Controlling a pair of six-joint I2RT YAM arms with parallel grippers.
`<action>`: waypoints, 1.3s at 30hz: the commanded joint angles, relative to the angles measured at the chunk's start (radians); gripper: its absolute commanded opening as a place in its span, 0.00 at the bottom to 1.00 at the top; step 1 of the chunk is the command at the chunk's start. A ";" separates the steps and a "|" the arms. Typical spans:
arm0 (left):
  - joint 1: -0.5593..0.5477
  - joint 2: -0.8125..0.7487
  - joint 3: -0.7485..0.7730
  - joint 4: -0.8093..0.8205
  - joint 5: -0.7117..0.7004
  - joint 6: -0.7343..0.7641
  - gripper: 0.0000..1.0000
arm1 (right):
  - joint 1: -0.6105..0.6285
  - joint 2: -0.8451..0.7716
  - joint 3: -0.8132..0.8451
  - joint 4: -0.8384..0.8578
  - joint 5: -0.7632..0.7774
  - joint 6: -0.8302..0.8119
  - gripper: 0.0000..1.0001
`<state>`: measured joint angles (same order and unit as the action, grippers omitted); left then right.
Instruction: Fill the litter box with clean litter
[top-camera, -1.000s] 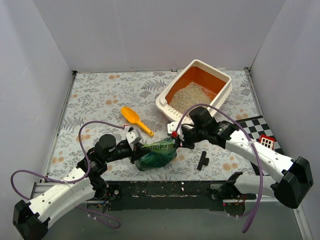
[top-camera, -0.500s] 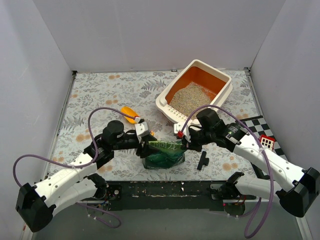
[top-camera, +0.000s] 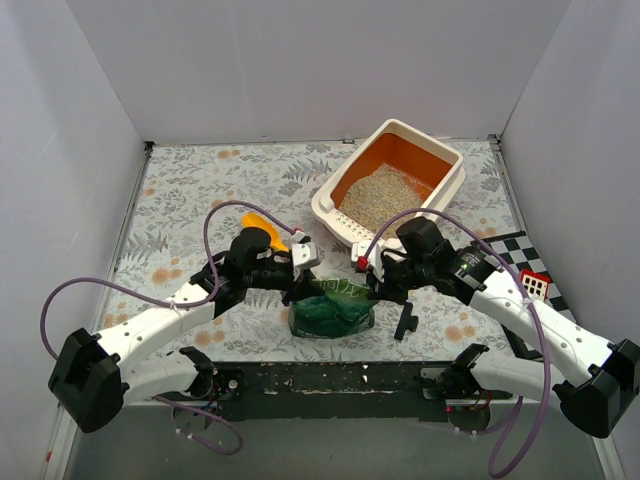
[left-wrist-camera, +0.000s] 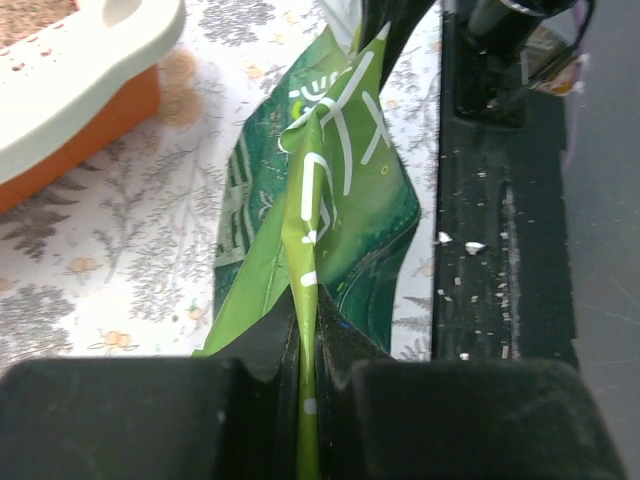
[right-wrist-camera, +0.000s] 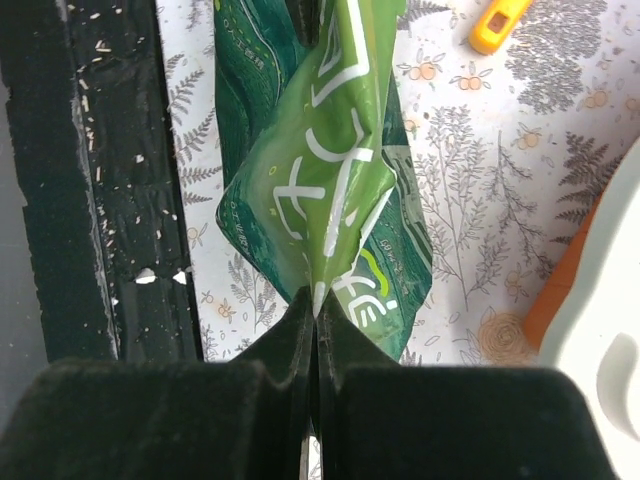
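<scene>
Well, from where I stand the job looks partly done. The litter box (top-camera: 452, 180) sits toward the far right of the worktop (top-camera: 200, 190), and a loose heap of clean litter (top-camera: 378, 195) already lies in it, banked toward the slotted near end. Much of the orange floor at the far end shows bare, so I'd judge it needs a good deal more before anyone would call it filled.

The rest of the supply is presumably in the green bag (top-camera: 332, 308), which is down near the front edge of the worktop, between the two arms and apart from the box. It seems to rest on the surface rather than hang, though I can't be sure of that. The left gripper (top-camera: 300, 283) has its jaws pinched tight on one upper edge of the bag, and the right gripper (top-camera: 369, 283) has its jaws clamped on the opposite upper edge. Each wrist view shows the green film squeezed flat between the jaws.

What's left, as I read it, is to bring the bag up to the box, get its mouth over the rim and tip more granules in. I can't see from here how much it holds or whether the mouth is open. An orange scoop (top-camera: 257, 222) lies on the worktop just behind the left arm, not in use.
</scene>
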<state>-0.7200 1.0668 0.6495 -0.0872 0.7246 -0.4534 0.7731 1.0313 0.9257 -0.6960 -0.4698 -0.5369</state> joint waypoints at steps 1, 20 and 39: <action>0.002 0.019 0.116 -0.032 -0.109 0.137 0.00 | 0.002 -0.010 0.087 0.130 0.023 0.100 0.01; 0.025 -0.077 -0.068 0.000 -0.172 0.005 0.00 | 0.015 0.058 0.083 0.215 0.133 0.294 0.28; 0.025 -0.106 -0.143 0.113 -0.205 -0.050 0.00 | -0.014 -0.355 -0.169 -0.160 0.685 1.279 0.59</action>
<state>-0.6910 0.9756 0.5320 0.0391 0.5507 -0.4877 0.7677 0.7940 0.9123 -0.7807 0.1276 0.4339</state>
